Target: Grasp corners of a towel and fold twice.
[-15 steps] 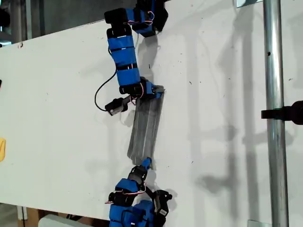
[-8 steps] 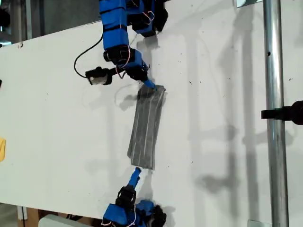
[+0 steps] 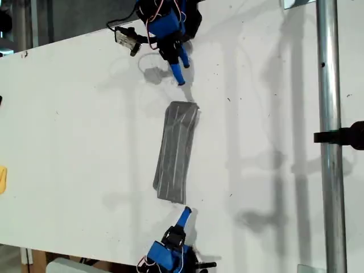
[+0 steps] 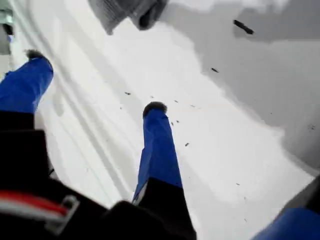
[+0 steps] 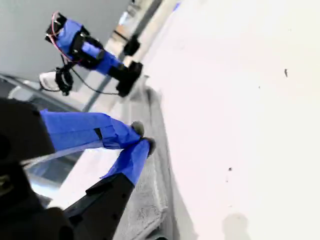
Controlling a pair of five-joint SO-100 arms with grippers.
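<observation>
The towel (image 3: 177, 152) is seen folded into a long narrow strip, lying flat on the white desk (image 3: 68, 125) near the middle of the exterior view, its length running between the two arms; no jaws are touching it. My first gripper (image 4: 95, 82) is held above bare desk with its jaws spread wide and nothing between them; a folded end of the towel (image 4: 131, 12) is seen just beyond its fingertips, apart from them. My second gripper (image 5: 141, 137) is shown with its fingertips (image 5: 148, 145) meeting and nothing clamped between them, the towel (image 5: 150, 165) lying underneath; whether the tips are resting on the cloth cannot be told from this blurred view. In the exterior view one arm (image 3: 164, 25) is raised at the top edge; the other (image 3: 170, 244) is seen at the bottom edge, its tip just short of the towel's near end. A metal pole (image 3: 330, 136) stands at the exterior view's right.
</observation>
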